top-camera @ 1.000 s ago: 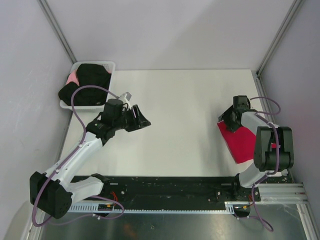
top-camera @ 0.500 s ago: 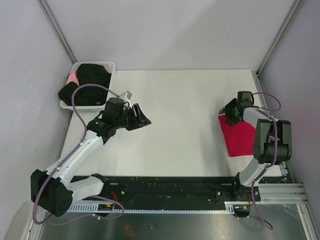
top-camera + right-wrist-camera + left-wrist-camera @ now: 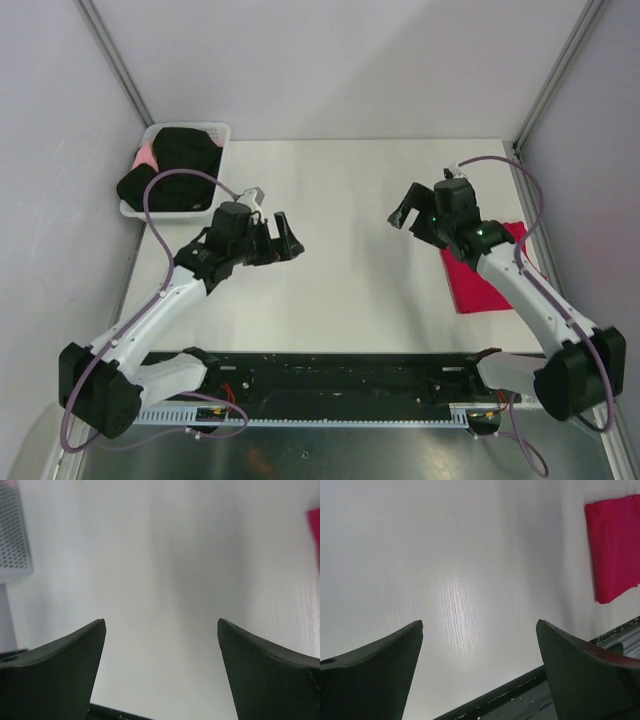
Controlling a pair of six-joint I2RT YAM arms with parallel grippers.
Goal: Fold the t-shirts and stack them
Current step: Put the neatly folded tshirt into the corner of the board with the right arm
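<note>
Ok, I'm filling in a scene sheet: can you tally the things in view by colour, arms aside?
White, basket: 1
Black, cloth heap in it, shirts uncountable: 1
Pink, unclear patch beside that heap: 1
Red, folded t-shirt: 1
Total: 4

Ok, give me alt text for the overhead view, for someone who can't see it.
A folded red t-shirt lies near the right edge of the table, partly under the right arm, and black t-shirts sit in a white basket at the far left corner. That arm and the left arm reach over the table, jaws open and empty.
</note>
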